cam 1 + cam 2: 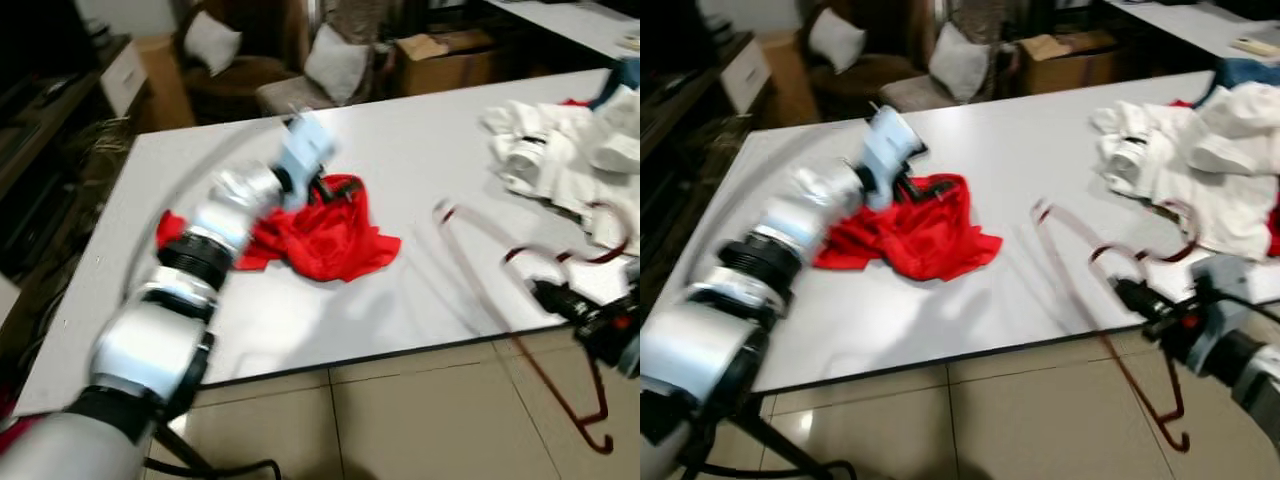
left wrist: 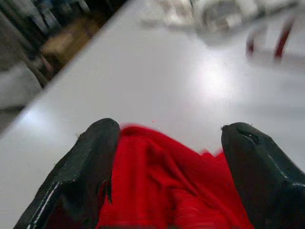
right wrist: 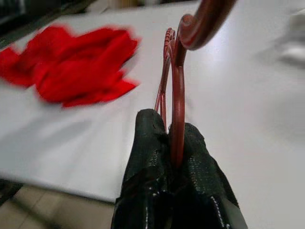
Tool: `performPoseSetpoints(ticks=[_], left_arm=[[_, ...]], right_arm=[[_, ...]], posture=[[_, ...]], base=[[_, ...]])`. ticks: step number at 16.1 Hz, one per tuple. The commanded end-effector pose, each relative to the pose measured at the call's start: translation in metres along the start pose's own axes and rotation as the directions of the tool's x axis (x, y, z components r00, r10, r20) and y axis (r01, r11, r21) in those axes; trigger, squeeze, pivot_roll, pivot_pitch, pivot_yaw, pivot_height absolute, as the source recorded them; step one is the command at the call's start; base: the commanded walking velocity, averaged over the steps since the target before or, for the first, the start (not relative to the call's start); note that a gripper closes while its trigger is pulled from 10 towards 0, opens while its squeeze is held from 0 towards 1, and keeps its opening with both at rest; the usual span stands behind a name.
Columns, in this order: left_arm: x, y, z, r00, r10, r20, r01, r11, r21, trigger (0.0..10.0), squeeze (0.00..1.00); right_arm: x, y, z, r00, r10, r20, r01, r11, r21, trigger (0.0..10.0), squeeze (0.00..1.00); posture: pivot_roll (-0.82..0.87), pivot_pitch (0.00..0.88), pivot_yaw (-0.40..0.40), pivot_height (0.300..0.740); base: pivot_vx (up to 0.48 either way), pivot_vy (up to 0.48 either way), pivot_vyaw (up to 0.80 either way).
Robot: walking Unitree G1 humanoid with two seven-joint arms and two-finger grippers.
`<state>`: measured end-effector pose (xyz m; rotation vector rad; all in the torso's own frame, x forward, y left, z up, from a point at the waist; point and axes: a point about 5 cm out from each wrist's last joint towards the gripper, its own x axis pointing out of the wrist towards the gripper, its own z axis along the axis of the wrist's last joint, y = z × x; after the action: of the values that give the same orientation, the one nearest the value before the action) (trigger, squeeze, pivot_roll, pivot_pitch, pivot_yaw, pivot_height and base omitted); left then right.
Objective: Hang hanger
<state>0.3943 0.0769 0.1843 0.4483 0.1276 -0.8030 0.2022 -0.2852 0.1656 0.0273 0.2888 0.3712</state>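
Hanger, thin dark-red wire, pinched by right gripper at white table edge, one end dangling over tiles. Left gripper: fingers apart over crumpled red cloth. Right wrist: rubbery black fingers clamped on glossy curved hanger.

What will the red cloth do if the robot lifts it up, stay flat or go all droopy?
Probably droopy. The red cloth lies crumpled in soft folds on the white table, so it should sag and hang from wherever it is pinched. It looks thin, so likely light. The left gripper is open around it, and loose folds might slip out unless it grabs plenty.
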Motion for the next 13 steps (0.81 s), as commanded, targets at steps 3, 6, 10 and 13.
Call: performPoseSetpoints(ticks=[3,6,10,13], left_arm=[[-0.004,0.011,-0.021,0.980,0.171,-0.107,-0.165,0.985,0.057,10.0,0.00],[-0.013,0.025,-0.033,0.926,0.357,-0.125,-0.357,0.934,0.024,10.0,0.00],[-0.016,0.023,-0.047,0.903,0.398,-0.165,-0.415,0.906,-0.086,10.0,0.00],[-0.015,0.021,-0.050,0.892,0.416,-0.174,-0.441,0.886,-0.144,10.0,0.00]], right_arm=[[-0.010,0.011,0.010,0.993,-0.068,0.094,0.068,0.998,0.002,10.0,0.00],[-0.016,0.035,0.003,0.991,-0.033,0.127,0.025,0.998,0.066,10.0,0.00],[-0.019,0.062,-0.018,0.997,-0.008,0.078,-0.005,0.988,0.157,10.0,0.00],[-0.020,0.074,-0.015,0.996,-0.019,0.091,0.002,0.983,0.182,10.0,0.00]], posture=[[-0.38,0.000,0.151,0.740],[-0.40,0.027,0.142,0.740],[-0.42,0.075,0.127,0.740],[-0.44,0.125,0.125,0.740]], base=[[0.000,0.000,0.00],[0.000,0.000,0.00],[0.000,0.000,0.00],[0.000,0.000,0.00]])
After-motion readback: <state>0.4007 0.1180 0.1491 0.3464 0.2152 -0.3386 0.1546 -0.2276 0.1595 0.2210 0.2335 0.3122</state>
